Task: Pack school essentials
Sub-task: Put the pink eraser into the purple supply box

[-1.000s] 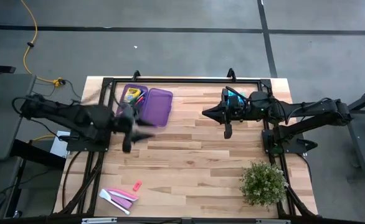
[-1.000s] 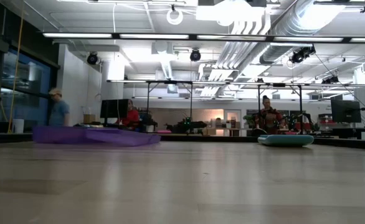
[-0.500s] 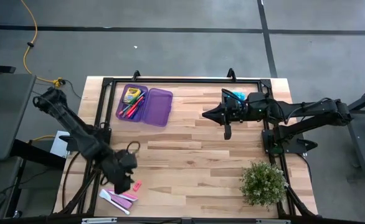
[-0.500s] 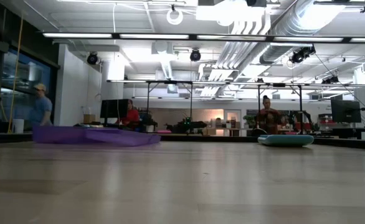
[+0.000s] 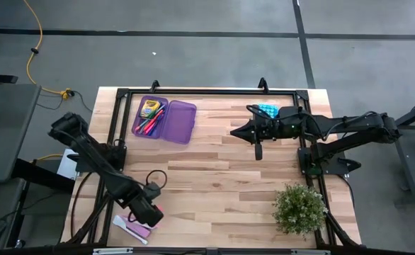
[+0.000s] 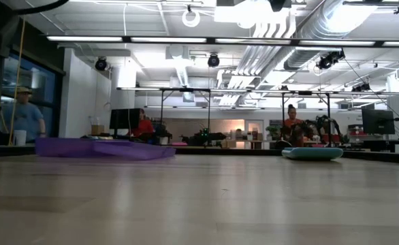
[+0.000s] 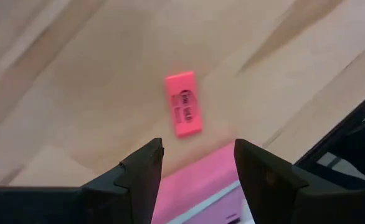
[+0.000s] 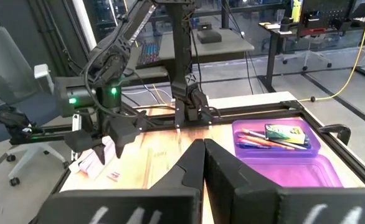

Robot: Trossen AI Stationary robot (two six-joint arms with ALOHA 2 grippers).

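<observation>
School essentials sit in two groups on the wooden tabletop (image 5: 222, 177). A purple case (image 5: 166, 119) lies open near the far left corner; its tray half holds the yellow-green crayon box (image 5: 149, 108) with red and green pencils (image 5: 147, 124) and a blue pen (image 8: 257, 144) beside it, while the lid half lies flat alongside.

At the near left corner — by the front edge — a pink-and-white piece of stationery (image 5: 135, 228) lies flat, and just beside it a small pink eraser (image 7: 184, 112) with dark print on its face.

The left gripper (image 5: 153, 210) hangs directly over that corner. Its two dark fingers (image 7: 142, 171) stand partly open with nothing between them; the eraser shows on the wood in the gap ahead of the tips, apart from both, and the pink edge of the larger piece sits under the gap.

The right gripper (image 5: 258, 151) is well away, over the far right part of the tabletop, its fingers pressed together and holding nothing. A blue object (image 5: 267, 109) lies by the far edge just behind that arm; what it is I cannot tell. A small bushy green plant (image 5: 299, 207) stands at the near right corner.

People show in the room beyond the table.
</observation>
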